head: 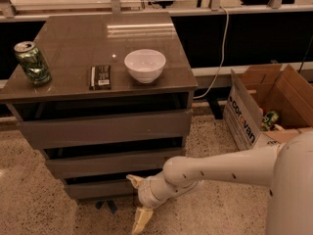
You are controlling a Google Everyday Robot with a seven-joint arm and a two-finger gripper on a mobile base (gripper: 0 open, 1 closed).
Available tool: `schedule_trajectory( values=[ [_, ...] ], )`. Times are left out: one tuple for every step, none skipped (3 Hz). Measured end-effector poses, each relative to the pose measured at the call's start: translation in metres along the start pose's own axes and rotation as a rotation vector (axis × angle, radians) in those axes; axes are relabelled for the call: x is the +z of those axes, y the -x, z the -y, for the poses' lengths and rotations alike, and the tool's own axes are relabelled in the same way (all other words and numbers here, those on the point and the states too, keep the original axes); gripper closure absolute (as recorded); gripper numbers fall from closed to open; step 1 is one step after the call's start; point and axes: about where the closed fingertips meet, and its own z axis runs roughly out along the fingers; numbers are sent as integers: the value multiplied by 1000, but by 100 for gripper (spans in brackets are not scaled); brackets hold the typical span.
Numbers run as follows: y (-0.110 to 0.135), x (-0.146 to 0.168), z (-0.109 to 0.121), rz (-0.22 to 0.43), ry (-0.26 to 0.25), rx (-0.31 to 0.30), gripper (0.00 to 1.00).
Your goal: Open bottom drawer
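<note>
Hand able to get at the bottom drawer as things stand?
Probably yes. The hand is open, low by the floor, right at the right end of the bottom drawer. Nothing stands between them. Whether it already touches the front, I cannot tell.

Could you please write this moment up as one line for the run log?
gripper open, low, at right end of bottom drawer front | contact unclear

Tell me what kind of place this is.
Probably an office or lab: a drawer cabinet topped with a soda can and bowl, an open cardboard box on the speckled floor. The robot's hand hangs open by the bottom drawer.
</note>
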Motion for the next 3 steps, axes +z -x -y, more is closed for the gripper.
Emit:
schedule_trajectory(
  values=[
    [-13,3,2,-86,-12,2,0],
    [-50,-20,4,-279,-86,20,0],
    [-94,-27,6,-416,-141,52,0]
  ],
)
